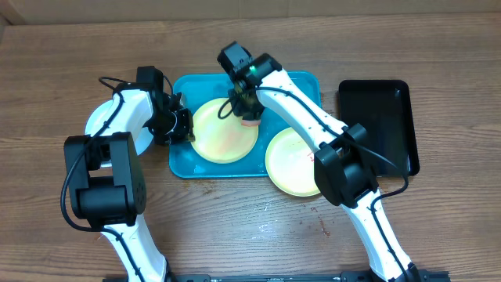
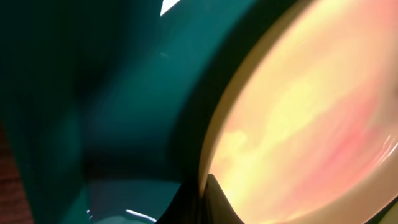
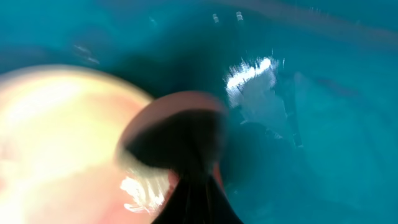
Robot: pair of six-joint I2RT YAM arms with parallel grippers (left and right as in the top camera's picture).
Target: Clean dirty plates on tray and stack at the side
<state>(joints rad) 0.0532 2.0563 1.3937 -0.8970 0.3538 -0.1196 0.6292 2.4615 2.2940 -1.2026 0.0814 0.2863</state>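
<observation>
**A:** Where's the smeared yellow plate [image 1: 223, 137]?
**B:** Flat in the turquoise tray [image 1: 301, 82]. The left hand [image 1: 185, 125] looks clamped on its left rim. The right hand [image 1: 247, 110] is closed on a pinkish pad [image 1: 251, 120] at its far edge.
**A:** Handling?
**B:** Light, stiff, probably slick plastic, so pinch the rim.
</observation>
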